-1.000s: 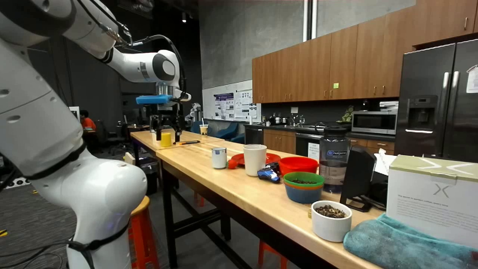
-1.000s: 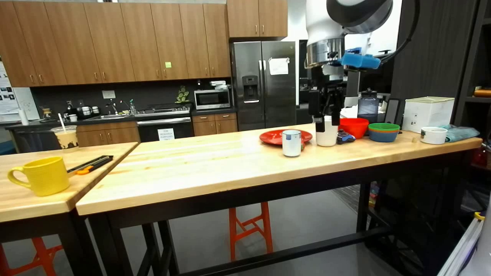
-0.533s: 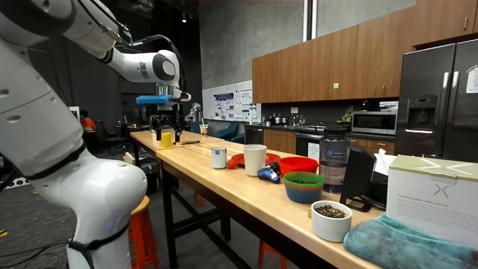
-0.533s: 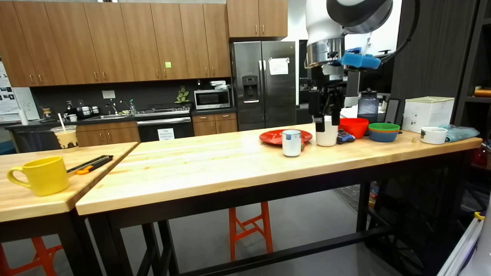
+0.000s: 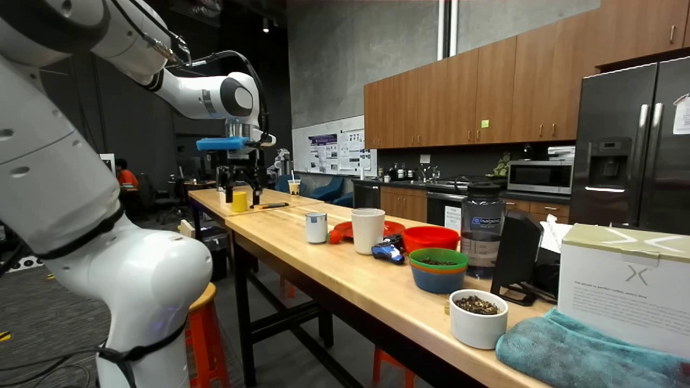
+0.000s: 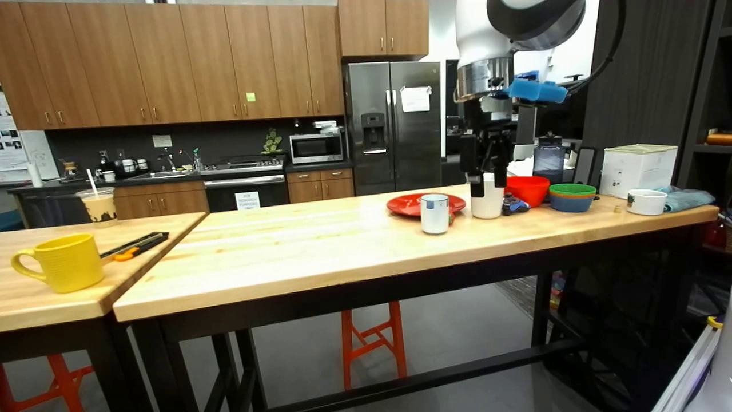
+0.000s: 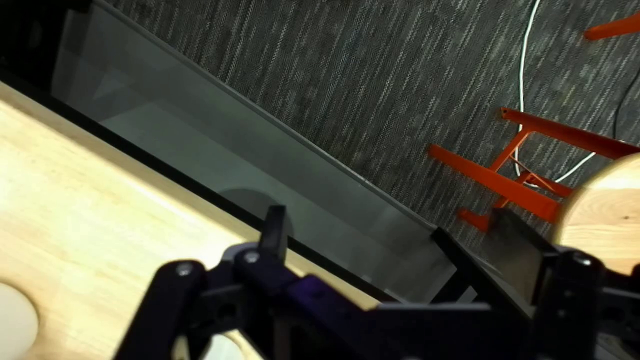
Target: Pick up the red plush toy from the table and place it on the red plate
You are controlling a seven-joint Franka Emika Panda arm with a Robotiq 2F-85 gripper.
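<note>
The red plush toy (image 5: 335,236), small and round with a bit of green, sits on the wooden table beside the white-and-blue cup (image 5: 316,227). In an exterior view the toy (image 6: 452,218) is mostly hidden behind that cup. The red plate (image 6: 405,205), shallow and round, lies behind the cup and toy; in an exterior view the tall white cup partly covers the plate (image 5: 395,227). My gripper (image 6: 489,182) hangs above table height, fingers apart and empty. In the wrist view the gripper (image 7: 390,217) is over the table edge and floor; toy and plate are out of that view.
A tall white cup (image 5: 368,231), blue-black controller (image 5: 388,250), red bowl (image 5: 430,237), stacked bowls (image 5: 438,269) and a bottle (image 5: 481,231) stand along the table. A yellow mug (image 6: 70,263) and cutter (image 6: 137,246) are on the adjoining table. A stool (image 7: 605,210) stands below.
</note>
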